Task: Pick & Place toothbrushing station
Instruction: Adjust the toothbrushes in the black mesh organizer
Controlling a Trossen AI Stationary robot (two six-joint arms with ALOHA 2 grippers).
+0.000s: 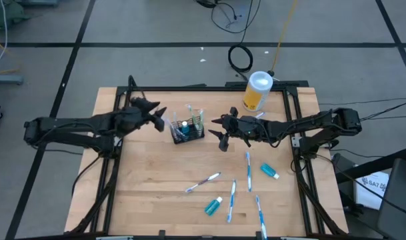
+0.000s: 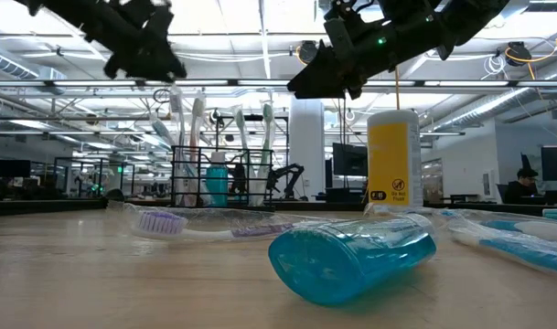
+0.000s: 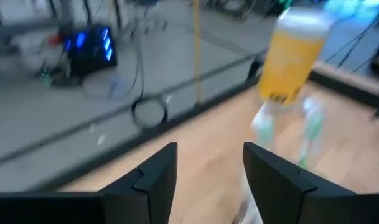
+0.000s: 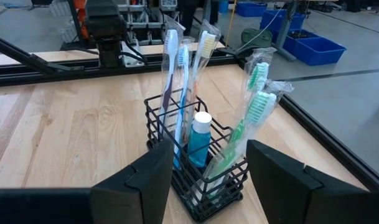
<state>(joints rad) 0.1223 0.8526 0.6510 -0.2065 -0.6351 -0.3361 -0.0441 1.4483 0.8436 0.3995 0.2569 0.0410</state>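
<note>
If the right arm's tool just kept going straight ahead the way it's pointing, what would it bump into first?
Most likely the black wire caddy, which stands right ahead of the right tool, between its open fingers, holding wrapped toothbrushes and a teal bottle. How far apart they are is unclear.

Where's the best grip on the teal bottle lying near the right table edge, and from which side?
Judging by its pose, take the teal mouthwash bottle across its flat body, coming straight down. It lies flat on the table with bare wood around it, one toothbrush beside it but apart. The right gripper, open, is the nearer one.
</note>
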